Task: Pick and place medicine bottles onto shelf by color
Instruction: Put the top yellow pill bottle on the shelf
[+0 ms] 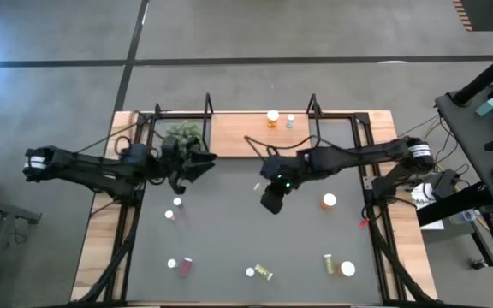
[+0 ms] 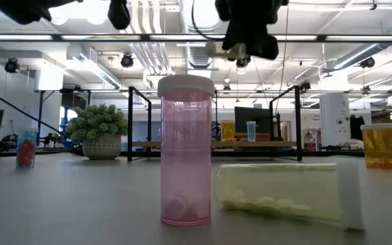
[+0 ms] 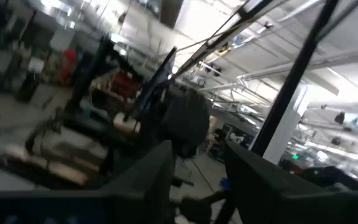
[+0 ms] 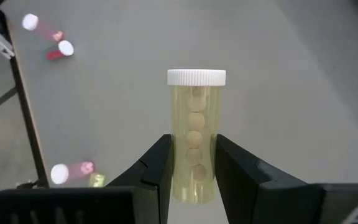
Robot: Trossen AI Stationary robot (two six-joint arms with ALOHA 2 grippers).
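Note:
My right gripper [image 1: 270, 195] hangs above the middle of the dark mat [image 1: 229, 239], shut on a yellow-green bottle [image 4: 194, 134] with a white cap. My left gripper [image 1: 197, 167] is open and empty, raised beside the small green plant [image 1: 182, 133]. The wooden shelf [image 1: 238, 135] stands at the far edge; an orange bottle [image 1: 272, 118] and a pale bottle [image 1: 290, 121] stand on its board. Loose bottles are on the mat: pink [image 1: 175, 208], orange [image 1: 328, 201], two near the front left [image 1: 180, 264], and yellow-green ones [image 1: 262, 272] [image 1: 336, 265]. My right gripper pinches the bottle's body near its bottom end [image 4: 194, 171] between its two fingers. The fingers lie across the bottle and slant down toward the mat. The capped end [image 4: 196, 77] sticks out sideways from the fingers, and the bottle is lifted clear.
In the low view a pink bottle [image 2: 186, 156] stands upright close by, with a yellow-green one [image 2: 284, 194] lying on its side next to it. The shelf's black uprights [image 1: 208, 107] [image 1: 313, 104] rise at both ends. Cables run along the right table edge [image 1: 375, 184].

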